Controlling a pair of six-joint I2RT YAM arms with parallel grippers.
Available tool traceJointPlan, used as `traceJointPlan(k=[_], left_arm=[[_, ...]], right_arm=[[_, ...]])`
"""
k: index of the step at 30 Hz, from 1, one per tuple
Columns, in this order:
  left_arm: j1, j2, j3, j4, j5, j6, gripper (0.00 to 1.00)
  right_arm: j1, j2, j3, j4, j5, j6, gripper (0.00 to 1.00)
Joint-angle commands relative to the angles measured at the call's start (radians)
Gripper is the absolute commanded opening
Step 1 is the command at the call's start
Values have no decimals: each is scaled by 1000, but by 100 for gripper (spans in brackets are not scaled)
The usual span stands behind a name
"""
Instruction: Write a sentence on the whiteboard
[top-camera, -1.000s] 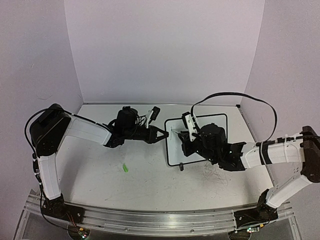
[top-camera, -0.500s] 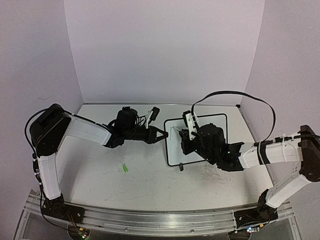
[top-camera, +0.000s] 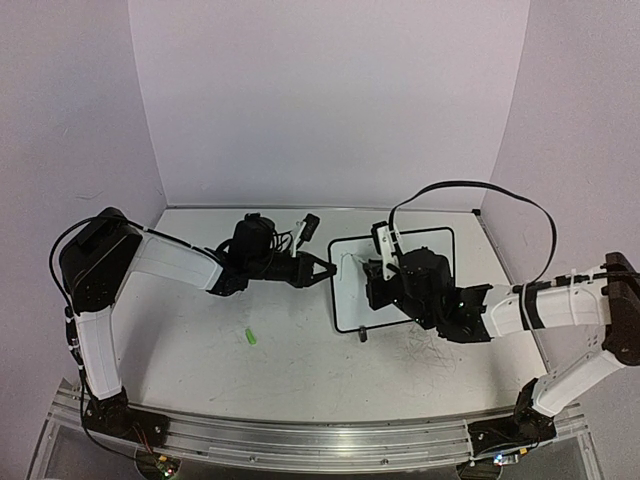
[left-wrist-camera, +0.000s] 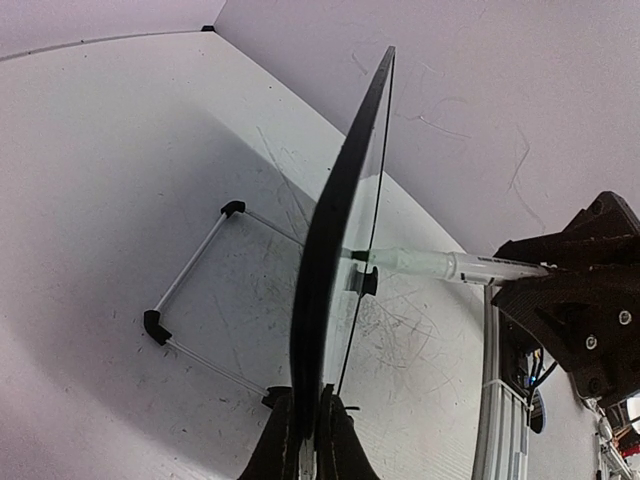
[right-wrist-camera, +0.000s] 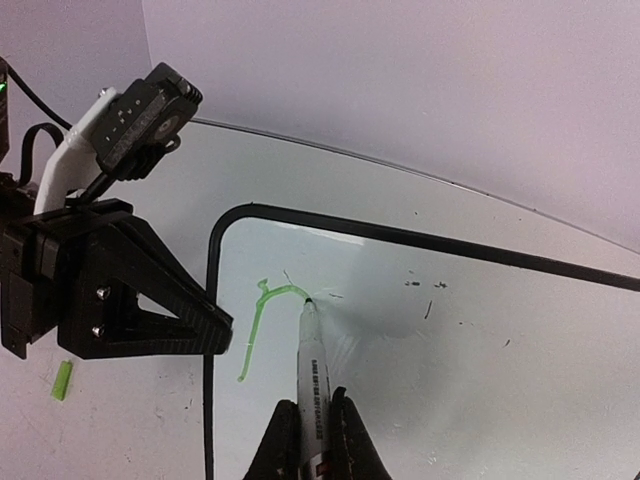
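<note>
So that the whiteboard, standing right of centre on the table, cannot slide, our left gripper clamps its left edge while our right gripper pinches the marker, tip touching the first green stroke.

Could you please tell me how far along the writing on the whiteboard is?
Done: the left end effector is shut on the edge of the board, steadying it, and the right end effector is shut on the marker. In hand: the marker tip touches the board at the end of one green stroke, the start of a first letter. Left: nearly the whole sentence.
</note>
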Motion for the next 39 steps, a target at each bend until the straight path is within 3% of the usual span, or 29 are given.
traceJointPlan(k=[1, 21, 39], left_arm=[[-1, -29, -9, -11, -11, 11, 0], [-1, -34, -12, -10, -10, 10, 0], [-1, -38, -17, -11, -13, 11, 0]], right_arm=[[-7, -25, -20, -33, 11, 38, 0], [26, 66, 12, -22, -61, 52, 0], [28, -15, -34, -30, 123, 109, 0]])
